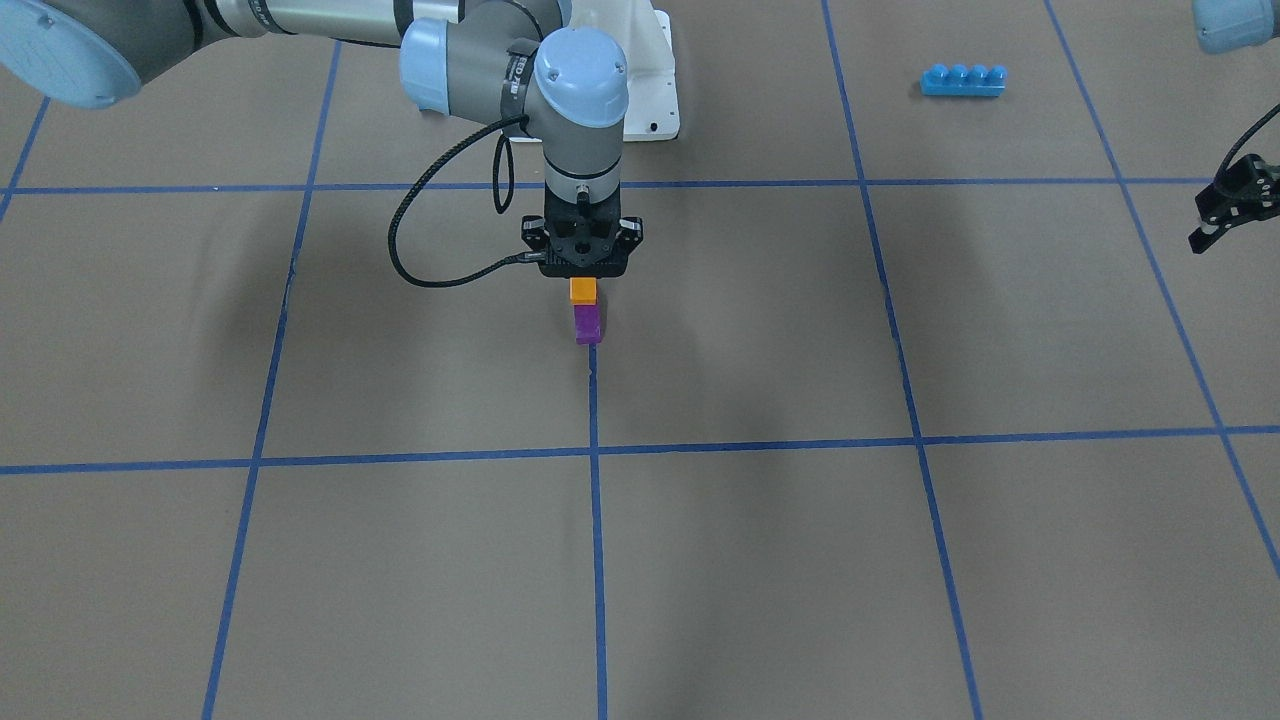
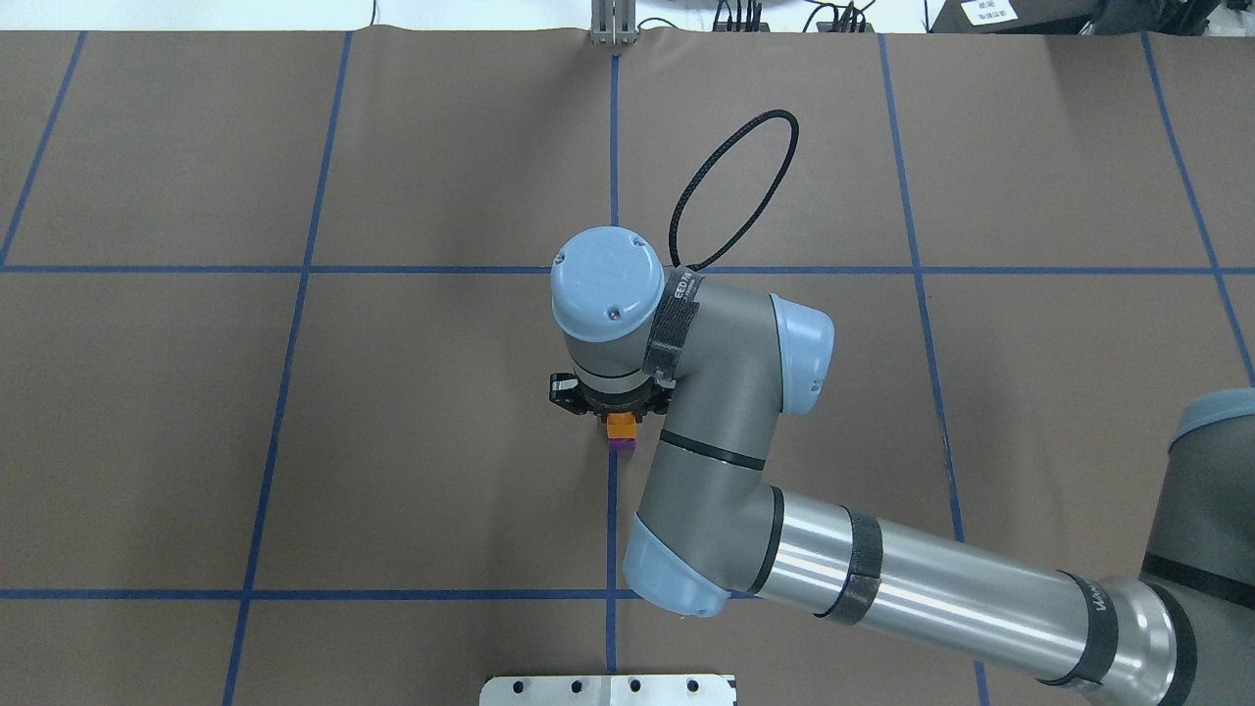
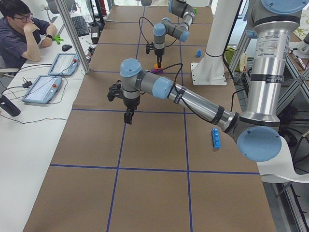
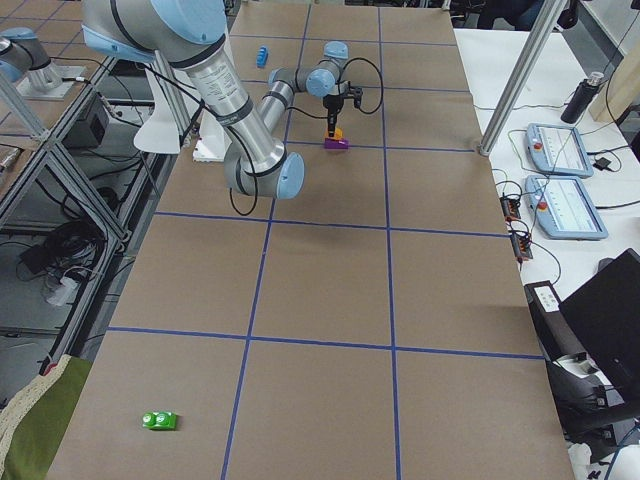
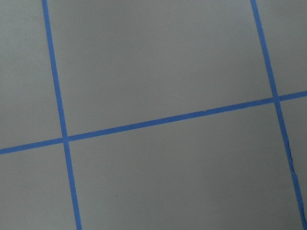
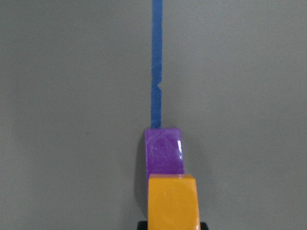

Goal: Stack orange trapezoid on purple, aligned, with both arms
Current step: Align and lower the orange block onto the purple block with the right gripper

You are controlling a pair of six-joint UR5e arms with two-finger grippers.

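Note:
My right gripper (image 1: 583, 262) is shut on the orange trapezoid (image 1: 583, 290) and holds it straight over the purple block (image 1: 588, 325), which stands on a blue tape line. The two blocks look in contact or nearly so; I cannot tell which. In the right wrist view the orange trapezoid (image 6: 172, 201) overlaps the near edge of the purple block (image 6: 164, 151). Both also show in the overhead view, orange (image 2: 621, 427) above purple (image 2: 622, 444). My left gripper (image 1: 1228, 208) hangs open and empty above bare table, far off to the side.
A long blue four-stud brick (image 1: 963, 79) lies near the white pedestal base (image 1: 655, 70). A small blue block (image 3: 198, 53) sits beyond the pedestal. A green toy (image 4: 159, 421) lies at the table's far right end. An operator (image 3: 21, 34) sits at a side desk.

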